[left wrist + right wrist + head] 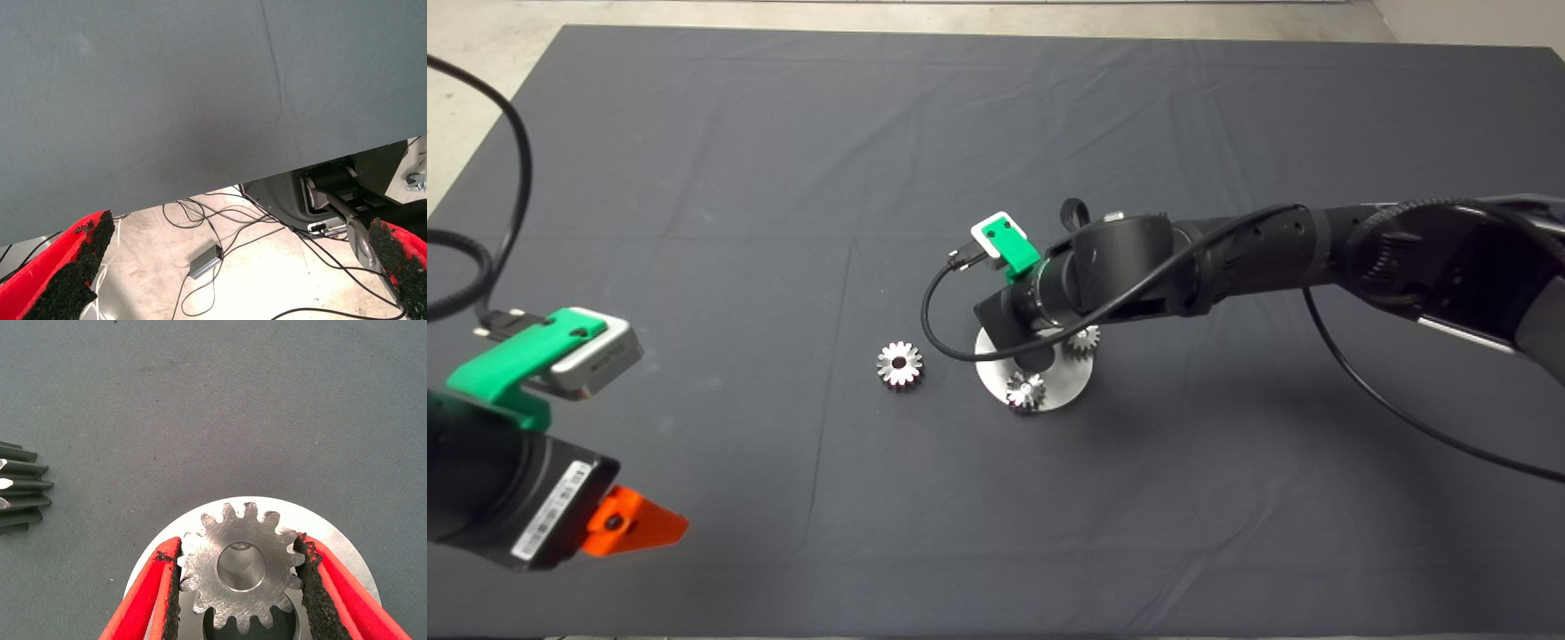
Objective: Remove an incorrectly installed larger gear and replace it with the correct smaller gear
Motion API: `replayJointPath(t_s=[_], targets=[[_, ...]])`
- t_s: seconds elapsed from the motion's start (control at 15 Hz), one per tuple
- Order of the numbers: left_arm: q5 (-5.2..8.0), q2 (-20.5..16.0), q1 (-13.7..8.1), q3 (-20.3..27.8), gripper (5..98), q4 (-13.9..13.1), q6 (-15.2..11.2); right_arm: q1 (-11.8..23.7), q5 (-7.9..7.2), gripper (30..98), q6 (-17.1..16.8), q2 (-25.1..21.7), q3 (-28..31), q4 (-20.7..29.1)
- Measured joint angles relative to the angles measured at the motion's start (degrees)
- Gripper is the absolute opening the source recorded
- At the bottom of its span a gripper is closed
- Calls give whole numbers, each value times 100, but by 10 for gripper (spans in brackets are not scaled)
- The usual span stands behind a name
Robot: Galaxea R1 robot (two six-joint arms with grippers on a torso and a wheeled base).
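My right gripper (235, 553) hangs over the round metal plate (333, 540), shut on the smaller gear (240, 587), with a black pad pressed against its teeth on each side. Pale metal shows inside the gear's centre hole. In the head view the right arm's wrist covers this gear and its gripper (1036, 354). Two other small gears (1025, 391) (1086, 338) sit on the plate (1067, 391). The larger gear (899, 364) lies flat on the mat left of the plate, and its teeth show side-on in the right wrist view (20, 483). My left gripper (640, 526) waits open at the lower left.
The dark mat (783, 222) spreads around the plate on all sides. Past the mat's edge, the left wrist view shows the floor with cables (220, 227) and a small grey box (205, 261). A black cable (1405, 418) trails from the right arm across the mat.
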Motion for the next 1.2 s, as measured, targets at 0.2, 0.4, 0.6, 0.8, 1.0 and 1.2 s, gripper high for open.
replayJointPath(t_s=[0.2, 0.4, 0.6, 0.8, 1.0, 1.2], targets=[[0, -1, 0, 0, 976, 0, 0, 0, 2, 403, 0, 0, -2, 0], [0, -4, 0, 0, 976, 0, 0, 3, 49, 403, -2, -2, -56, -7], [0, -17, 0, 0, 976, 0, 0, 15, 72, 403, -2, -15, -96, -21], [0, -17, 0, 0, 976, 0, 0, 15, 72, 403, -2, -17, -96, -22], [0, -19, 0, 0, 976, 0, 0, 15, 72, 403, 0, -15, -96, -22], [0, -17, 0, 0, 976, 0, 0, 15, 72, 403, 3, -13, -96, -24]])
